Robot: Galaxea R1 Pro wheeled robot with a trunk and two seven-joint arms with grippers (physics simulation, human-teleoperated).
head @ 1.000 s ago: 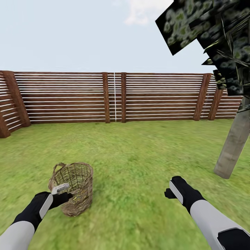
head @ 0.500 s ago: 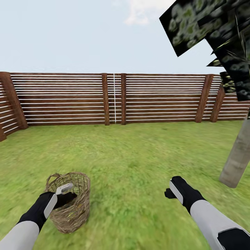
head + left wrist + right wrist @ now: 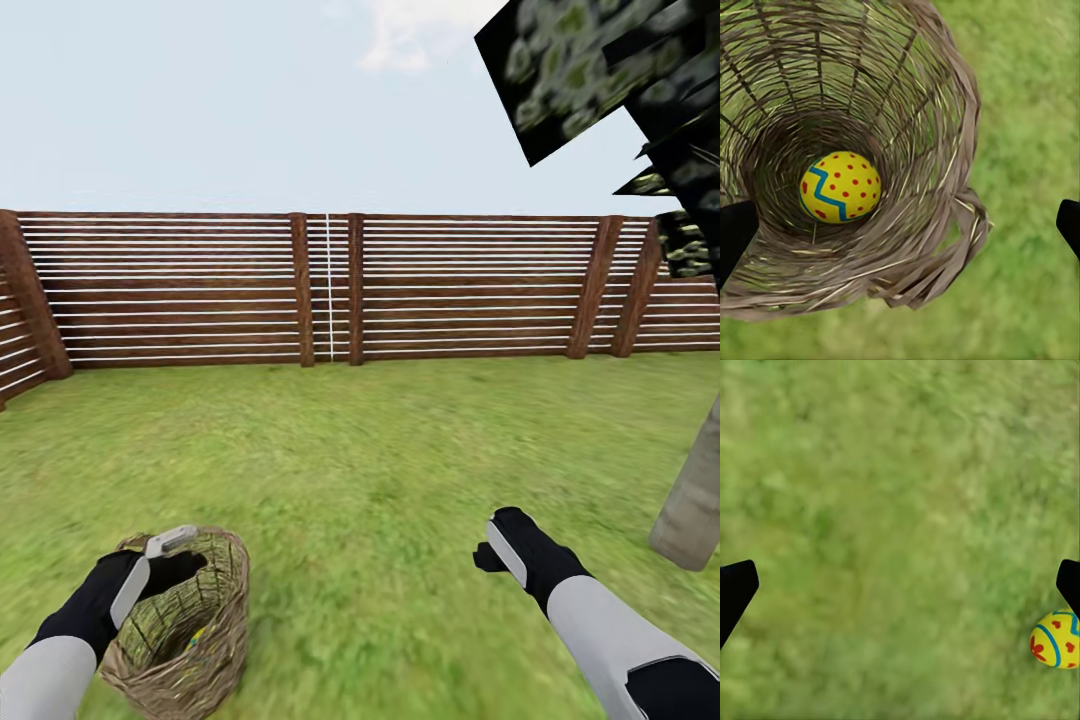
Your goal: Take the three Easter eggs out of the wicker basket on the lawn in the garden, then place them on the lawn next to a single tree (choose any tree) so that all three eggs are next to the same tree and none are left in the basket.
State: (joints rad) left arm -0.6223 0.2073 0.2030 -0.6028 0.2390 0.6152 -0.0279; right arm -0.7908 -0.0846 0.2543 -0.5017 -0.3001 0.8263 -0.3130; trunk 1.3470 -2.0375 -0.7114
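- Wicker basket [image 3: 185, 625], lower left of your head view, holds one dotted egg [image 3: 840, 186].
- Left tool [image 3: 900, 225] spread astride its rim [image 3: 967, 112].
- Right tool [image 3: 900, 585] spread over open lawn [image 3: 380, 470], striped egg [image 3: 1057, 639] nearby.

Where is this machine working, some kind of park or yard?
It looks like a fenced garden: a grassy lawn, a dark slatted wooden fence running round it, and a tree at the right. A wicker basket sits on the grass.
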